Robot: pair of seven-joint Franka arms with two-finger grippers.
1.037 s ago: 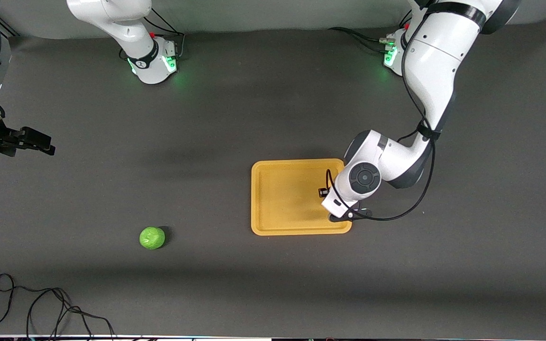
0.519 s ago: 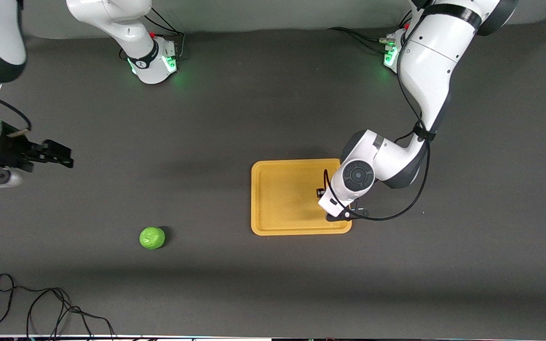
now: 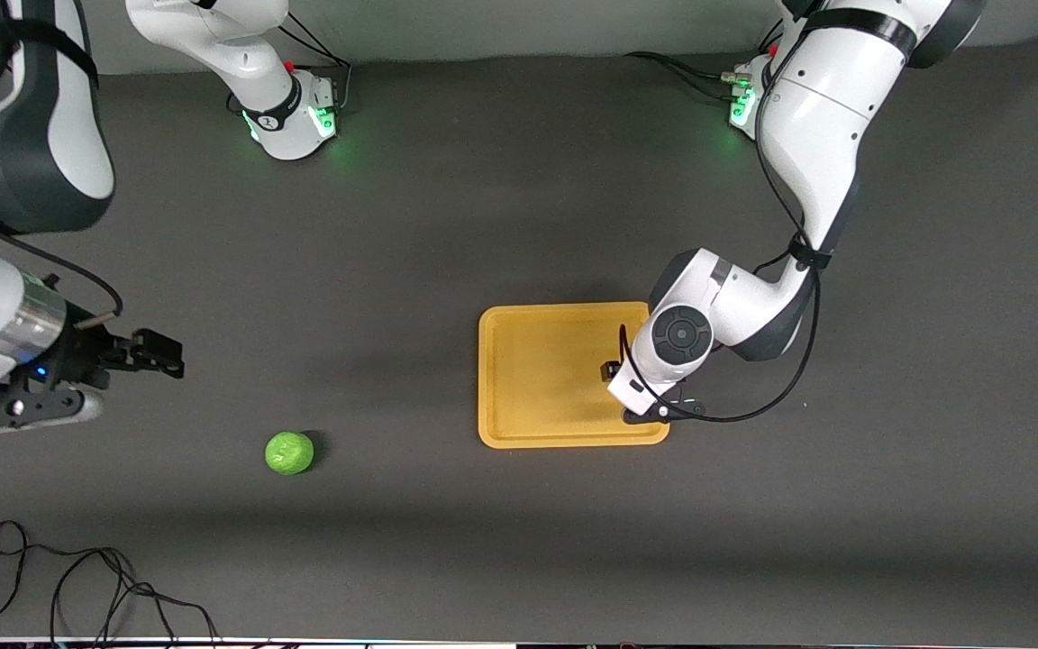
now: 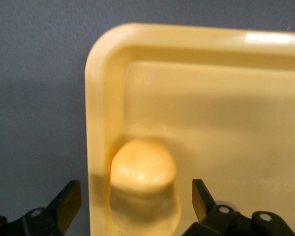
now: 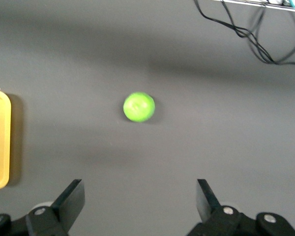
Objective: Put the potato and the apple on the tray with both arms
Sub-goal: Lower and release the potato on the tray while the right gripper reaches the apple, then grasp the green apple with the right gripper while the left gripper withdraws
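Potato in the tray near one side, apple on the bare table
The apple (image 3: 289,452) lies nearest the camera; the left gripper (image 4: 136,196), spread, seems low astride the potato (image 4: 143,169) in the tray (image 3: 537,374); the right gripper (image 5: 140,196), spread, hangs over bare table

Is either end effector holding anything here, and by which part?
Nothing is held. The left end effector is open around the potato on the tray; the right end effector is open and empty.

Dark grey table (image 3: 501,207), loose cables (image 3: 77,586)
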